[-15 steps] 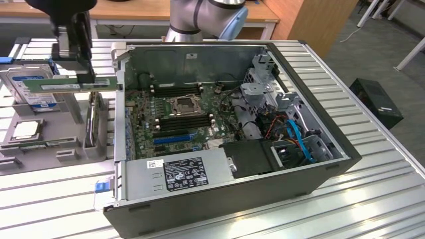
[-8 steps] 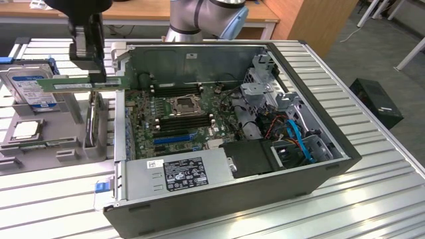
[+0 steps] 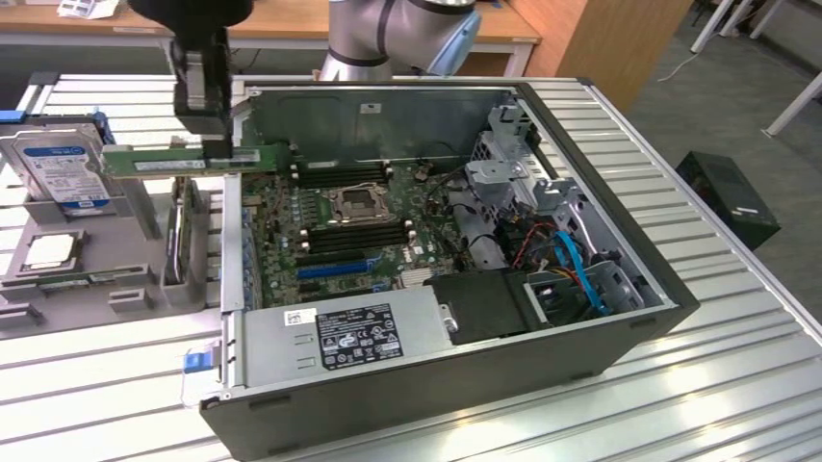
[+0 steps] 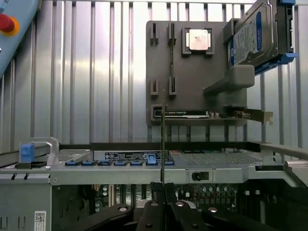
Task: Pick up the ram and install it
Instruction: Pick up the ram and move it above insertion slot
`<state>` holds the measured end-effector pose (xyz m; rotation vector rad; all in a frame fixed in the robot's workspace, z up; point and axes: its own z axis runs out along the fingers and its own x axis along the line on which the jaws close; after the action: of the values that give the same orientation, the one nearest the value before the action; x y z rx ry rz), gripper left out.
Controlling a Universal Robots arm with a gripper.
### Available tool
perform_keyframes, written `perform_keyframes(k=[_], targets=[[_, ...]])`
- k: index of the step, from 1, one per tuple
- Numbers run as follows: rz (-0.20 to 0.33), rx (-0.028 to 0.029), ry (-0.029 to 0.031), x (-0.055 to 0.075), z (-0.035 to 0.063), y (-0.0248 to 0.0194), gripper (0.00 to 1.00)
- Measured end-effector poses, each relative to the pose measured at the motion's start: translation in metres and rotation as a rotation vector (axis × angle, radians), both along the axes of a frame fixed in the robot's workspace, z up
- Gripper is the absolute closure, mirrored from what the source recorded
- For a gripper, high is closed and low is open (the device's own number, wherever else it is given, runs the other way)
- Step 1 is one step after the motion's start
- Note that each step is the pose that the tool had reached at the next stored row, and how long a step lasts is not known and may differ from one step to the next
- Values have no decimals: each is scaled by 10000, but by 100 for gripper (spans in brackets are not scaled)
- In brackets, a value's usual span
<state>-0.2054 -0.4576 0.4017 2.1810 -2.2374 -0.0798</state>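
Note:
The ram (image 3: 154, 162) is a long green stick held level in the air, over the far end of the left wall of the open computer case (image 3: 617, 337). My gripper (image 3: 216, 152) is shut on it from above, near its middle. In the wrist view the ram (image 4: 163, 139) shows edge-on as a thin line rising from between the black fingers (image 4: 153, 202). The green motherboard (image 3: 276, 226) lies inside the case, with black memory slots (image 3: 341, 173) above and below the processor socket (image 3: 356, 202). The stick hangs above and to the exterior view's left of those slots.
A grey parts holder (image 3: 77, 279) on the exterior view's left carries a hard drive (image 3: 58, 168) and a processor (image 3: 49, 252). The power supply (image 3: 346, 332) and blue cables (image 3: 578, 274) sit in the case. A red button (image 4: 6, 23) is on a panel.

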Motion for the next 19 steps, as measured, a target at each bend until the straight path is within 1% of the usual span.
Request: perform_keyframes(k=[10, 19], targets=[[0, 0, 11, 282, 0, 0, 88], [2, 0, 23, 561, 0, 0, 88]])
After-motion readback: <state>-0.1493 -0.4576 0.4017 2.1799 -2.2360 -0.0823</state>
